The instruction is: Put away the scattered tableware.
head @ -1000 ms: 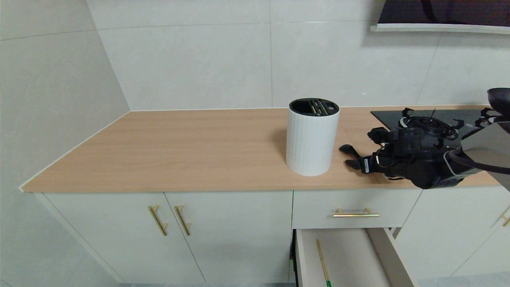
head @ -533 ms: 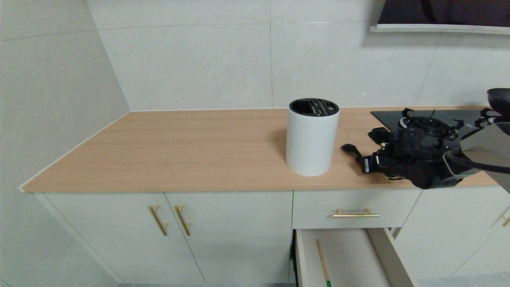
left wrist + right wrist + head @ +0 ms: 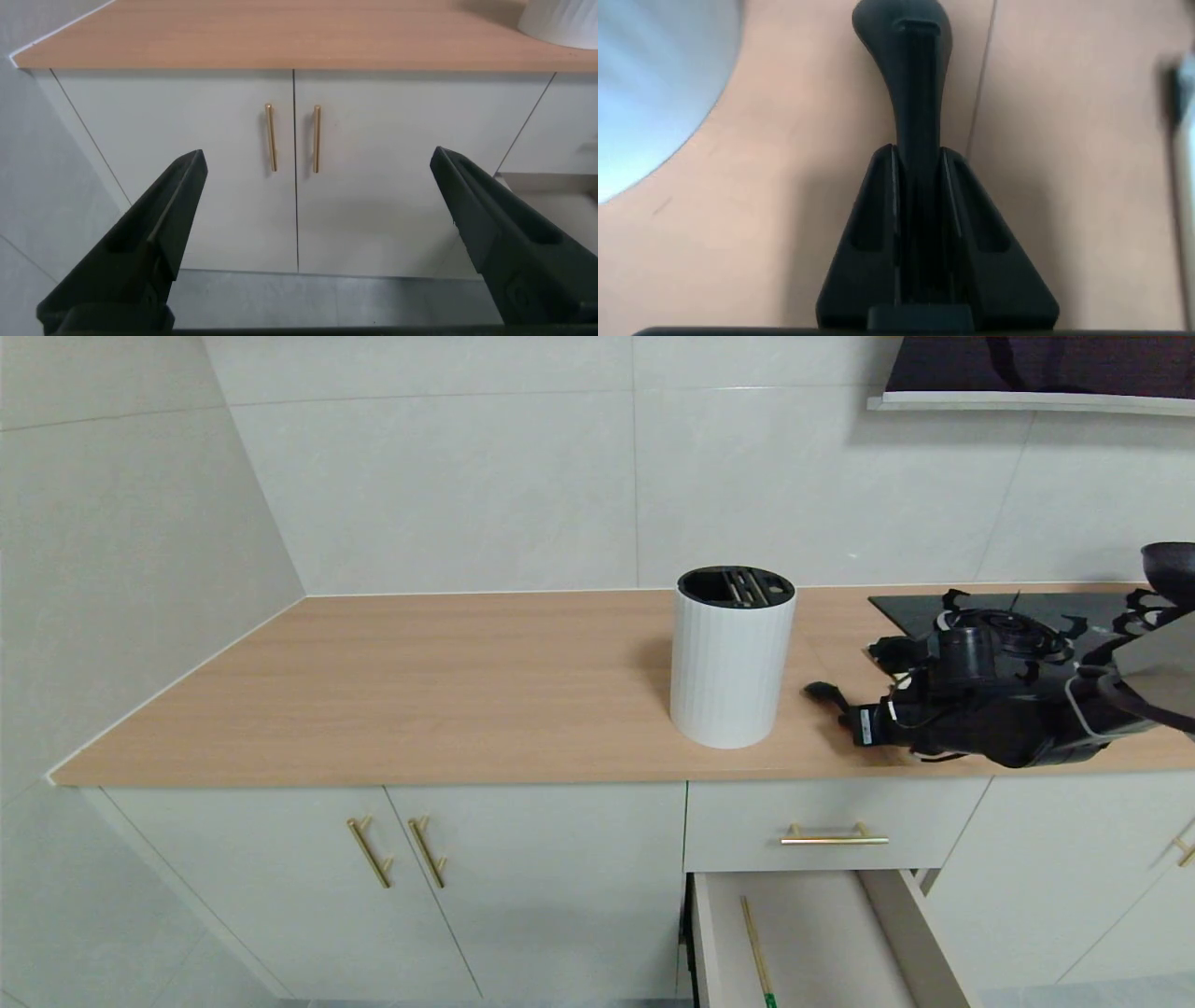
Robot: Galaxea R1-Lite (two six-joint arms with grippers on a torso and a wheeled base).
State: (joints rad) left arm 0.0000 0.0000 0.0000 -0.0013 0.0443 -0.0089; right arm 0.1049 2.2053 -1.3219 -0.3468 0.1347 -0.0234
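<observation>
- We find the left gripper (image 3: 318,187) spread wide and empty, facing cabinet doors (image 3: 392,177) under the counter (image 3: 420,681).
- A white ribbed holder (image 3: 728,672) with a slotted black top stands upright on the counter.
- Just right of it, a black utensil (image 3: 823,691) points its rounded end toward the holder.
- The right gripper (image 3: 854,717) is clamped on that utensil, in front of the stove (image 3: 1008,616).
- Below, an open drawer (image 3: 822,933) holds a chopstick (image 3: 754,943).
</observation>
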